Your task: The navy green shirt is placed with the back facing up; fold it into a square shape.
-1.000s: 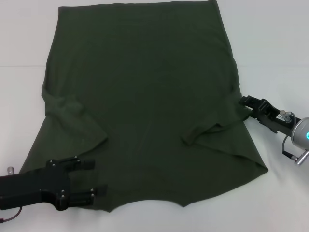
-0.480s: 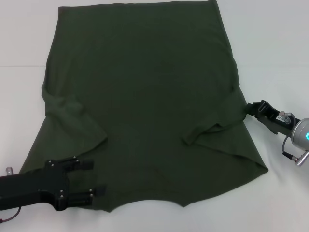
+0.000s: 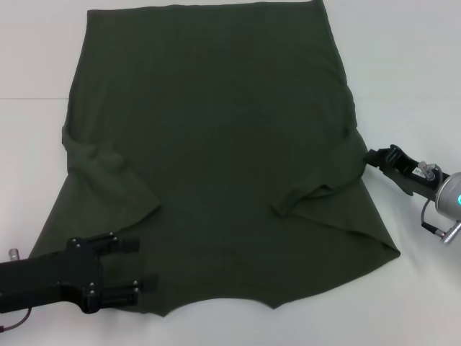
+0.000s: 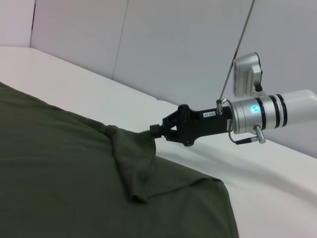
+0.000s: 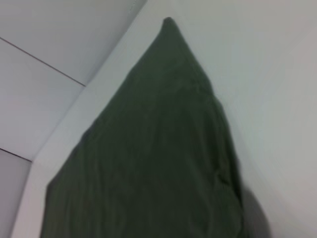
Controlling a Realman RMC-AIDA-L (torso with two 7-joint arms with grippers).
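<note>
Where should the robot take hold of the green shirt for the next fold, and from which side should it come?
Probably at the edges, from outside: the navy green shirt lies flat, so only edge cloth can be pinched. The right hand already meets the bunched right edge near the sleeve; the left hand hovers over the near left corner.

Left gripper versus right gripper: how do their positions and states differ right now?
The left gripper lies over the navy green shirt near its near-left corner, fingers spread open; the right gripper sits at the shirt's right edge, shut on the fabric bunched there. The left holds nothing; the right pinches cloth. Both are black and low to the table.
</note>
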